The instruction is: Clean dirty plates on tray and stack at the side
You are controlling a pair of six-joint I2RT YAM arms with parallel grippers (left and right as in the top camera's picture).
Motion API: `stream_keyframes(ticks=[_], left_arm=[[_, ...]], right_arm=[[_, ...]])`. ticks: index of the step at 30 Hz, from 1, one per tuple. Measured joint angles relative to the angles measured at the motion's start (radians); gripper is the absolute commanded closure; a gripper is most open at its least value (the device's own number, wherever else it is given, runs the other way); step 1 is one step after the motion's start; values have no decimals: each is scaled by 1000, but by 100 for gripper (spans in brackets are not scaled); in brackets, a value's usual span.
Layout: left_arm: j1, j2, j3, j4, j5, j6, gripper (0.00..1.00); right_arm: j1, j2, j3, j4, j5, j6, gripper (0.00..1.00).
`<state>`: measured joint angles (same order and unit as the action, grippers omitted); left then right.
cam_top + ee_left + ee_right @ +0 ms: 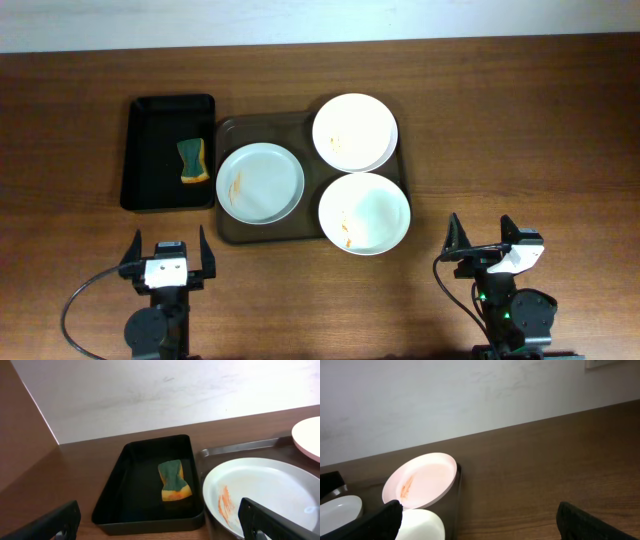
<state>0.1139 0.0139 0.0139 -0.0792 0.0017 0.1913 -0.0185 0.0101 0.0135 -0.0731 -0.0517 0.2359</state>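
You have the brown tray (262,130) lying near the middle of the wooden table (520,100), a little toward the left edge, with all three plates on it. The left plate (259,183) lies flat on the tray's left half and carries an orange smear on its left side. The far plate (355,133) sits at the tray's far-right corner, its rim reaching out over the tray's far edge. The right wrist view shows an orange streak on it. The near plate (364,213) sits at the near-right corner, overlapping the tray's near rim, with orange marks on its near-left part. The two right-hand plates lie just beside each other, and the left plate is close to both.

Just beside the brown tray, toward the left edge of the table, lies the black tray (150,150) – the green and yellow sponge (192,161) rests inside it, against its right wall.

Your left gripper (168,256) hovers by the near edge, in front of the black tray, its fingers spread wide and holding nothing. Your right gripper (482,240) hangs by the near edge too, to the right of the near plate – released as well, nothing between its fingers.
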Motion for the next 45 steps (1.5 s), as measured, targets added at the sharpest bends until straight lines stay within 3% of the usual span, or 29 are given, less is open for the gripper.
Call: stream_keyframes(ticks=[11,14,23,30,37,41,45], left_arm=[[0,7,67,-11,96,0,1],[0,50,166,-103,98,0,1],[0,309,399,-121,101,-1,1],[0,689,690,-229,180,-12,1],[2,1154,1109,-497,333,-13,1],[2,1313,1289,-702,424,-16,1],[2,1344,1320,-750,485,-16,1]], right_arm=[[0,0,0,4,-38,1,2],[0,0,6,1,-42,0,2],[0,30,178,-105,-45,0,2],[0,333,454,-241,-52,-9,2],[0,840,860,-521,-160,-11,2],[0,1033,1087,-726,-204,-12,2],[0,1108,1163,-705,-225,-11,2]])
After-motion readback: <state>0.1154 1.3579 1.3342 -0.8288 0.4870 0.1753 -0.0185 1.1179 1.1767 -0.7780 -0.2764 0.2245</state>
